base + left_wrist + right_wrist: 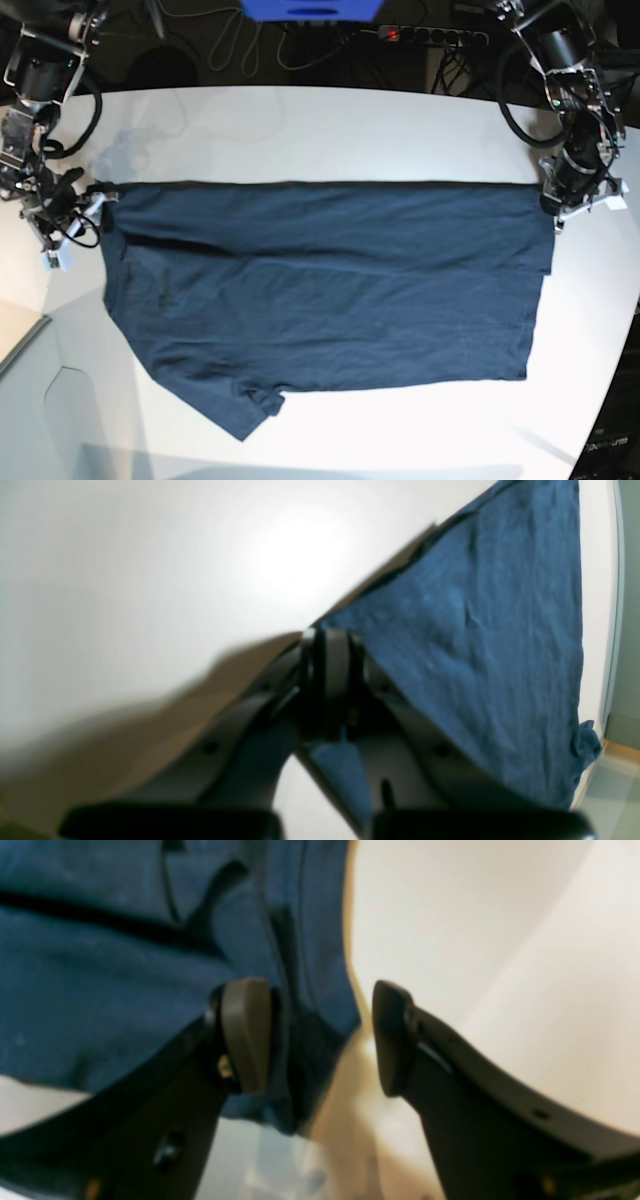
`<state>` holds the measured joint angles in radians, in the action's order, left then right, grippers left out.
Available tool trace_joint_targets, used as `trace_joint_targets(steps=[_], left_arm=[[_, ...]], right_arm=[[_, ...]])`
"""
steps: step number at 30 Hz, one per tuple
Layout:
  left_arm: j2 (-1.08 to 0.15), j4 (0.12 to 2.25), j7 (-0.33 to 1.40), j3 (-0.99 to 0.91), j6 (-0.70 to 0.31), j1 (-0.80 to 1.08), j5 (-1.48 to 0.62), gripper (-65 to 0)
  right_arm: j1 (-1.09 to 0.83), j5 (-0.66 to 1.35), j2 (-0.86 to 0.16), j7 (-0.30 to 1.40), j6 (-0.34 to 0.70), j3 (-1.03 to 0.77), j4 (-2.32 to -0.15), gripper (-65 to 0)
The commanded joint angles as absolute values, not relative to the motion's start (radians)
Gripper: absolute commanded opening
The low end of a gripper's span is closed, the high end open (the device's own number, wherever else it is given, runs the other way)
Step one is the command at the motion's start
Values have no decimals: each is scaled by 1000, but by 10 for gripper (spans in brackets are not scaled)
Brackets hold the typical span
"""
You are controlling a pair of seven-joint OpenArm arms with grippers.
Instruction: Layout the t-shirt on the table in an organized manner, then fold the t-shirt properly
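Item: t-shirt [330, 290], dark blue, spread across the white surface [330, 130]. Far edge runs nearly straight between the two arms; one sleeve juts toward the near edge at the base view's lower left. Body mostly flat, with faint creases.

Step in hand (judged): laying out, far edge being stretched taut between its two corners before folding.

Left pincer [330, 655]: clenched on the t-shirt [480, 630], holding a corner of cloth; fabric fans away from the closed tips across the surface [150, 580]. In the base view it sits at the shirt's far right corner [560, 200], arm reaching down from the upper right, wrist bent low over the cloth.

Right pincer [320, 1040]: released, jaws apart. One pad [247, 1035] lies against the t-shirt [100, 980] at its hem; the other stands over the bare surface [475, 940], the cloth's edge lying between them. In the base view it sits at the far left corner [70, 215], arm descending from the upper left.

Handling note (judged): the right pincer should close only once the edge is well between the pads, taking a shallow bite of hem. Pull both corners apart evenly and low, so the far edge stays straight and the body does not drag or ruck. Avoid lifting high; thin cloth sags and folds under itself.
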<state>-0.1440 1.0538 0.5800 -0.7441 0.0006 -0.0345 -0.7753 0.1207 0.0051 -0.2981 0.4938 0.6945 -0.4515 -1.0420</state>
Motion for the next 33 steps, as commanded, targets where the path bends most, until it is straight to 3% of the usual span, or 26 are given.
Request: trace_joint_targets(steps=[1, 18, 21, 28, 33], left_arm=[[-156, 1064, 581, -745, 2, -48, -777, -650], [-162, 1009, 576, -694, 2, -70, -777, -650], [-185, 983, 575, -641, 2, -74, -777, -650], [-185, 997, 578, -628, 2, -50, -785, -650], [-183, 1125, 581, -630, 2, 27, -788, -650]], right_arm=[[136, 15, -318, 476, 698, -456, -1056, -324], [136, 15, -295, 476, 698, -392, -1052, -333], [120, 15, -295, 476, 698, -390, -1052, -389], [76, 15, -300, 476, 698, -394, -1055, -650], [36, 15, -303, 476, 698, -395, -1073, -650]])
